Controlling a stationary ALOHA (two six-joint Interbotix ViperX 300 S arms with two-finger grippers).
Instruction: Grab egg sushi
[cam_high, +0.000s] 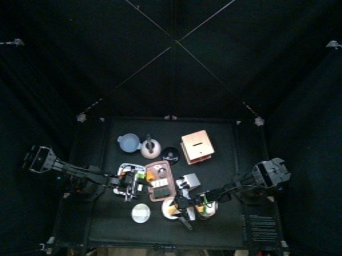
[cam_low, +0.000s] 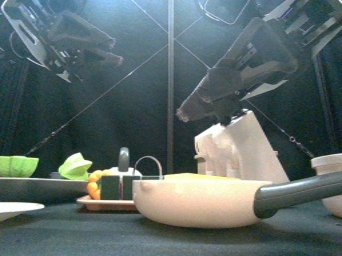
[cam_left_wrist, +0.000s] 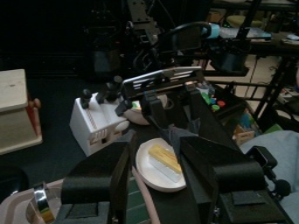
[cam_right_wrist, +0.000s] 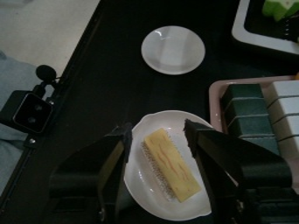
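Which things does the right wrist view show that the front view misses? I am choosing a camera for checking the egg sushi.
Only the right wrist view shows the egg sushi lying in the cream pan, framed by the open right gripper, plus an empty round dish. Only the front view shows the white appliance. Both show the black table.

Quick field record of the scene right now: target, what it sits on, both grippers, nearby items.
target: egg sushi, a yellow slab
support: cream pan, sushi lying in it
right gripper: jaws open, either side of the sushi, no grip visible
left gripper: jaws open, pan showing between them
nearby: empty white dish; tray of dark sushi rolls beside the pan
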